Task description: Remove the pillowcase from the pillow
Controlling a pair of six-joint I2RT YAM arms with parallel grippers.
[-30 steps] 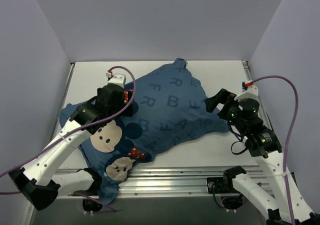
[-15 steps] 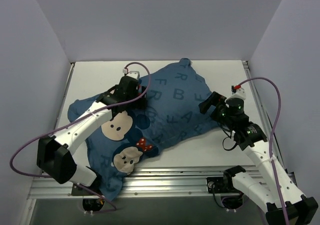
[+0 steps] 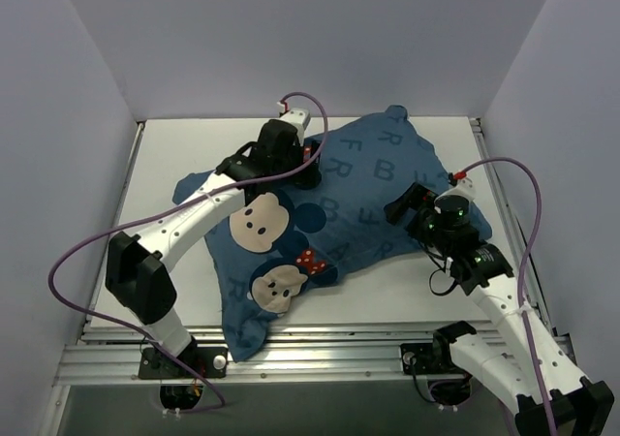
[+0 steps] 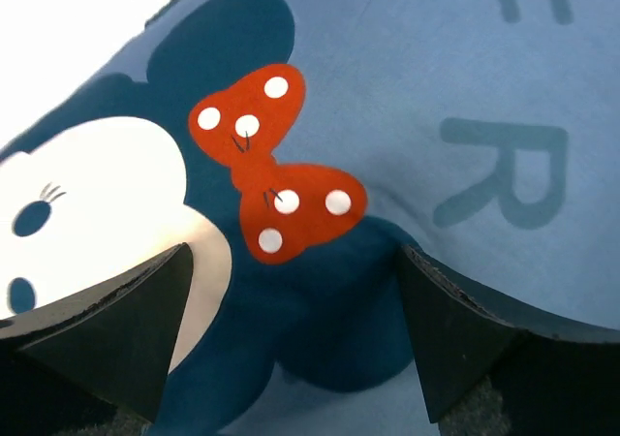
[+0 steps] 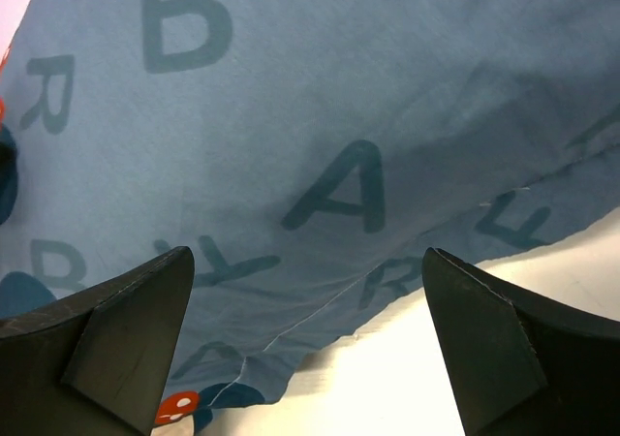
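Observation:
The dark-blue pillowcase (image 3: 358,194) lies bulging across the white table, printed with letters and mouse faces (image 3: 260,218). The pillow is hidden, with no white cushion showing. My left gripper (image 3: 308,160) hovers over the case's upper middle. It is open, its fingers (image 4: 116,329) straddling a dark mouse ear and a red spotted bow (image 4: 276,174); its own midpoint (image 4: 300,349) lies over that fabric. My right gripper (image 3: 399,206) hovers open at the case's right lower hem (image 5: 320,310), holding nothing (image 5: 310,358).
Grey walls close in the table (image 3: 165,155) on three sides. An aluminium rail (image 3: 329,344) runs along the front edge, and a corner of the pillowcase (image 3: 242,334) droops over it. Purple cables (image 3: 68,262) loop from both arms.
The pillowcase has slid right and toward the back wall. My left arm stretched out with it, its gripper now farther right and back. The right gripper moved lower.

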